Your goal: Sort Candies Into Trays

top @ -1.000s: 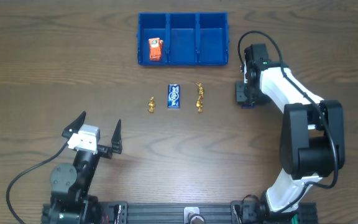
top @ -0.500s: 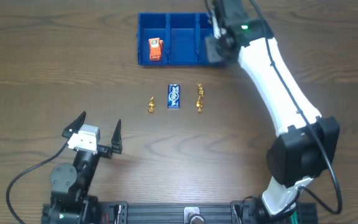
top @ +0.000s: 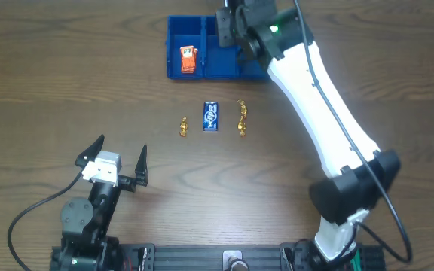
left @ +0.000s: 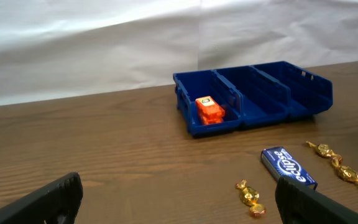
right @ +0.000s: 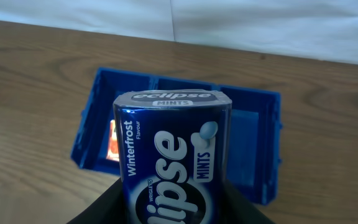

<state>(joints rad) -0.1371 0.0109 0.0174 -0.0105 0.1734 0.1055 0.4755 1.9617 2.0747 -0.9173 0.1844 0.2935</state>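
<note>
— How is the right arm posed?

— From its base at the right it stretches long and diagonal up the table (top: 51, 90), leaning across the middle, so that its wrist hangs above the blue tray (top: 194, 76).

— And its claw?

— The right gripper (right: 171, 208) is closed on a dark blue mint tin (right: 173, 149), one finger against each side, and the tin stands upright in the grip. It is lifted over the tray, though I cannot tell which of the three compartments is beneath it.

— What's in the tray?

— Two orange candies (top: 189, 60), in the left compartment.

— And the left arm?

— It is folded low near its own base. The left gripper (top: 120, 150) is spread wide with nothing between its fingers, well apart from the sweets.

— Which sweets are on the table?

— A flat blue mint packet (top: 211, 116) lies just below the tray. A single gold candy (top: 184, 126) is just to its left and two gold candies (top: 242, 119) are just to its right, one above the other.
</note>
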